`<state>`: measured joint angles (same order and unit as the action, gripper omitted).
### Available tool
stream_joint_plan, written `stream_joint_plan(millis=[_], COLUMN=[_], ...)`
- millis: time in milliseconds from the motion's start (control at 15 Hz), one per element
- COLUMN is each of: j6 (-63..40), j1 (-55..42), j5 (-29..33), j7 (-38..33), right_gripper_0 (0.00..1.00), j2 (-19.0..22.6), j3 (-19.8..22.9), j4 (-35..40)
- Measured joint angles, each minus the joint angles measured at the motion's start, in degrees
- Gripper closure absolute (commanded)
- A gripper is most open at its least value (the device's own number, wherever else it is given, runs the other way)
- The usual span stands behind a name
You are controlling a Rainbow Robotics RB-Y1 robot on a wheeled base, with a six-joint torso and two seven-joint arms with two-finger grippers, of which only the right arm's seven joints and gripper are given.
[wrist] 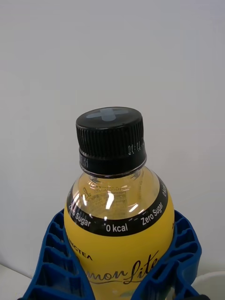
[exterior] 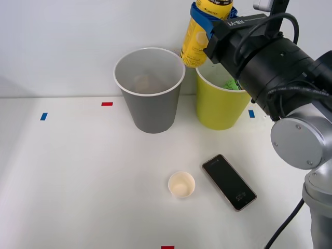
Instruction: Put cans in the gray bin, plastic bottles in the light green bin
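Observation:
My right gripper (exterior: 204, 19) is shut on a yellow plastic bottle (exterior: 196, 44) and holds it tilted high above the table, over the gap between the two bins and near the light green bin's (exterior: 220, 111) rim. In the right wrist view the blue ribbed fingers (wrist: 44, 262) clasp the bottle (wrist: 117, 225) on both sides below its black cap (wrist: 111, 138). The gray bin (exterior: 153, 111) stands just left of it. Something greenish (exterior: 231, 83) lies inside the light green bin. Cans are hidden; a dim pale shape rests in the gray bin's bottom.
A small white paper cup (exterior: 181, 184) and a black phone (exterior: 229, 182) lie on the white table in front of the bins. Red (exterior: 107, 104) and blue (exterior: 43, 116) tape marks dot the tabletop. A wall stands close behind the bins.

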<state>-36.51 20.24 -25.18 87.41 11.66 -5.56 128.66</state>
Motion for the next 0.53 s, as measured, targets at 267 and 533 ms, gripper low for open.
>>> stream_joint_plan(millis=[267,533], j6=[5.4,5.5], j1=[5.5,7.7], j5=[0.5,0.8], j7=[2.1,4.7], right_gripper_0=[1.0,1.0], j2=[0.9,4.1], j3=[2.9,5.2], j4=[-11.5,-16.0])
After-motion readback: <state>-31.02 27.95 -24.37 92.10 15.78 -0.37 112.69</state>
